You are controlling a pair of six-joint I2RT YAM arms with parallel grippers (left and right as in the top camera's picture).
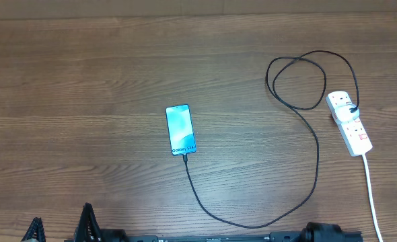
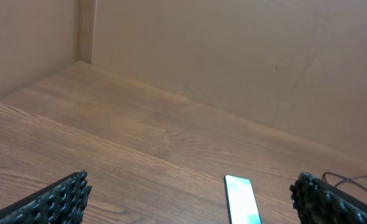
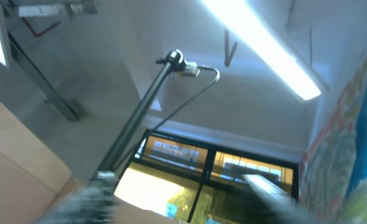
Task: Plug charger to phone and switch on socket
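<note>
The phone (image 1: 179, 129) lies flat mid-table with its light blue screen up, and it also shows in the left wrist view, phone (image 2: 242, 200). The charger (image 1: 316, 158), a thin black cable, meets the phone's near end, sweeps right in a wide loop and ends at the second outlet from the far end of the white socket (image 1: 350, 124). My left gripper (image 1: 60, 227) sits open at the near left table edge, well short of the phone, its fingers (image 2: 53, 202) wide apart. In the right wrist view my right gripper (image 3: 183, 205) points up at the ceiling, its blurred fingers (image 3: 84, 199) apart with nothing between them.
A thick white cord (image 1: 373, 195) runs from the socket to the near right edge. Cardboard-coloured walls (image 2: 233, 56) close the table's far and left sides. The right arm's dark body (image 1: 323, 234) is at the near edge.
</note>
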